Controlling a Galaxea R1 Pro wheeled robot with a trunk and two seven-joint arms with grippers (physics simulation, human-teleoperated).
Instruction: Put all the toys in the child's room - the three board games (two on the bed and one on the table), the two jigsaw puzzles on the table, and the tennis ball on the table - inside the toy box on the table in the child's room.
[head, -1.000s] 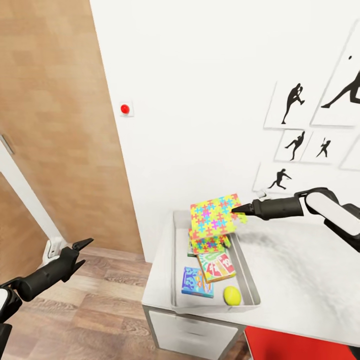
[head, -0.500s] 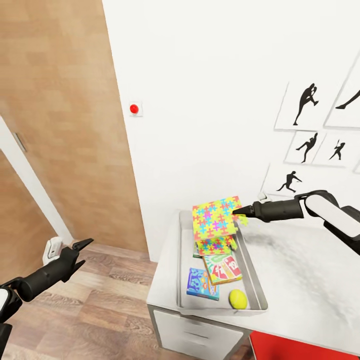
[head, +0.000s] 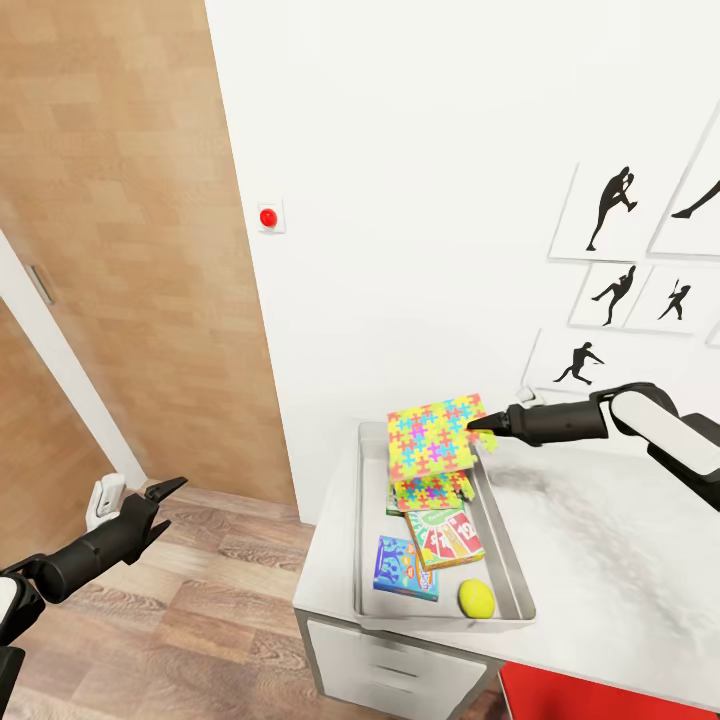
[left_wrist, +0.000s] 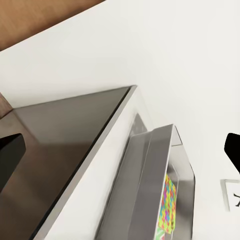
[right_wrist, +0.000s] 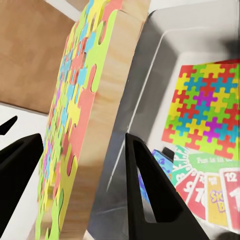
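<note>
White wall (head: 400, 150), wooden door (head: 130, 250), wood floor (head: 210, 600).

My right arm reaches out from my right side, forearm level and pointing toward my left, its white upper segment bent at the elbow. My right end effector (head: 478, 427) grips the edge of a jigsaw puzzle (head: 432, 436), one finger (right_wrist: 142, 185) on each face, holding it tilted over the toy box (head: 510, 578). My left arm hangs low, well apart from the toy box on my left side, forearm angled upward. My left end effector (head: 160, 491) holds nothing, its fingers wide open.
</note>
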